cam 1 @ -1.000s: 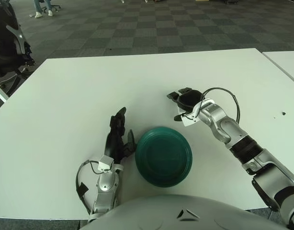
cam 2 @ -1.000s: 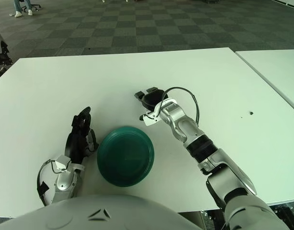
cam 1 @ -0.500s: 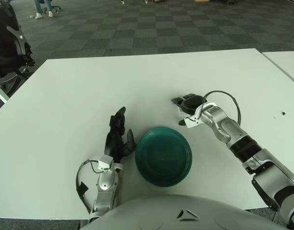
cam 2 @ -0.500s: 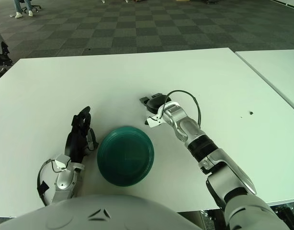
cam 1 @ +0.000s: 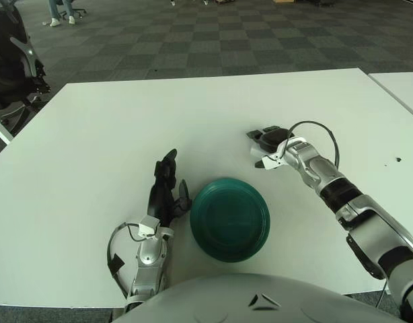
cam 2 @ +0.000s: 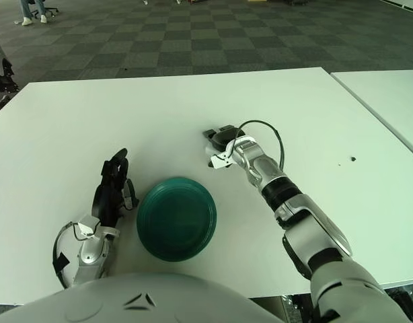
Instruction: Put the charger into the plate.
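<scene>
Right hand (cam 1: 268, 143) fingers open, not yet clamped on charger (cam 1: 274, 136). Risk: charger slips before reaching green plate (cam 1: 230, 219), near-left. Left hand (cam 1: 165, 192) idle, fingers relaxed, near plate's left edge.

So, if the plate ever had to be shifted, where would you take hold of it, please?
Probably by the rim of the plate, on its right or far edge. It lies flat on the table and is round and shallow, so only the thin rim offers a pinch. The left robot hand rests close to its left edge, while the right robot hand is nearest the free side.
</scene>
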Available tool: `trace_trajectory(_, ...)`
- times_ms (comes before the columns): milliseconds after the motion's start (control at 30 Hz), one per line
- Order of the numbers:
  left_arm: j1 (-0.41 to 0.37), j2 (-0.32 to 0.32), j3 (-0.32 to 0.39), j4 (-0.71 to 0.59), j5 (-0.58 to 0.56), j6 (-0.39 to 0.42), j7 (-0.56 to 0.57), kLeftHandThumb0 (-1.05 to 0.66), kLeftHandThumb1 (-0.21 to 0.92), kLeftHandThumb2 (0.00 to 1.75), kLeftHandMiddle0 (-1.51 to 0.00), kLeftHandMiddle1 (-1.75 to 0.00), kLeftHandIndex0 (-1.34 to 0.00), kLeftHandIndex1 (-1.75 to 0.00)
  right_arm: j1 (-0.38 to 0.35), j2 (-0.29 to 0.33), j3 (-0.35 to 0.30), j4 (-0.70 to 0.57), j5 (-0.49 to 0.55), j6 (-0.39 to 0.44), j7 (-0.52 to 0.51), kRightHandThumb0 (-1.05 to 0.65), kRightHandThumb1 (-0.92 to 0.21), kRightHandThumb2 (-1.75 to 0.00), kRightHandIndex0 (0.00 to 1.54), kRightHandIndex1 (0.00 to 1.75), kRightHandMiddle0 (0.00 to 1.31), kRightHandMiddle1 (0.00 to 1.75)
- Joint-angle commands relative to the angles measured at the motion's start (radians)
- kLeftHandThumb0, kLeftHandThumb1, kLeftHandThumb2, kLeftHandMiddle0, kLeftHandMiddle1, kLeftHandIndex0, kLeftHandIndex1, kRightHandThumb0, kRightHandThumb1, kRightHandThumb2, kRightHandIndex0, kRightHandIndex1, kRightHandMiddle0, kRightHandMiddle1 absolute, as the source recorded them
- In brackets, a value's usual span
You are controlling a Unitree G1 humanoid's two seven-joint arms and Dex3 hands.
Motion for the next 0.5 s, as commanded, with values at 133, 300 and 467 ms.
trace_trajectory(133,0.027,-0.006,0.001,0.077,-0.001,0.03,0.01,-0.84,0.92,0.99,-0.16,0.0,0.0,-0.56,-0.034,0.026,0.031,0.176,0.028,-0.031,-0.038,-0.86,-0.92,-0.73,0.07,0.0,0.0,0.3)
trace_trajectory(300,0.027,-0.007,0.0,0.075,0.002,0.03,0.014,-0.85,0.92,1.0,-0.16,0.0,0.0,-0.58,-0.067,0.071,0.05,0.341,0.044,-0.054,-0.116,-0.87,-0.92,-0.72,0.09,0.01,0.0,0.39)
trace_trajectory(467,0.03,-0.007,-0.006,0.07,0.002,0.023,0.011,-0.85,0.92,1.0,-0.15,0.0,0.0,-0.59,-0.077,0.086,0.066,0.428,0.049,-0.075,-0.193,-0.84,-0.92,-0.71,0.21,0.06,0.0,0.57)
